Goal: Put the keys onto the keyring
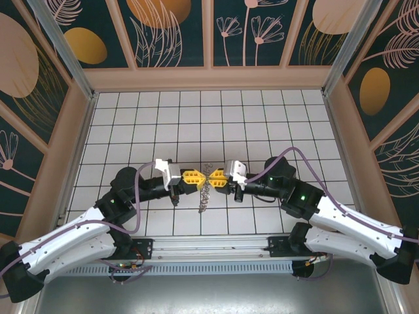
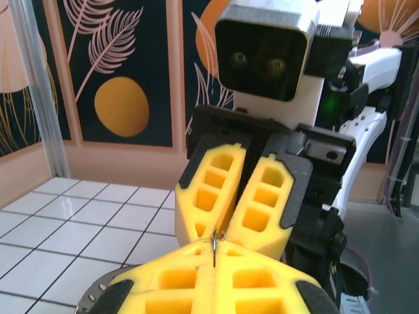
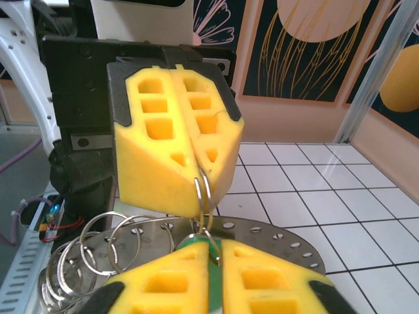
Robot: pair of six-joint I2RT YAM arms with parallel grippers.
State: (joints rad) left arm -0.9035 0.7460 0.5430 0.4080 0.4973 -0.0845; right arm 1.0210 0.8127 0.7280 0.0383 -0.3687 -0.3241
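Right wrist: right gripper [image 3: 211,254] clamped on keys [image 3: 211,273], green head between its fingers. Left gripper [image 3: 198,178] pinched shut on keyring [image 3: 275,237] wire loop. Tips meeting over table [image 1: 262,131] middle.

White tiled floor [image 1: 209,118], dark grid lines. Around it, teal wall panels [image 1: 170,29] painted with pale leaves and orange discs, set in peach frames. Silver corner posts [image 1: 60,44] slant up on both sides; a metal rail [image 1: 209,245] runs along the near edge.

Left tool [image 1: 200,176] clamped, right tool [image 1: 211,178] clamped, tips meeting
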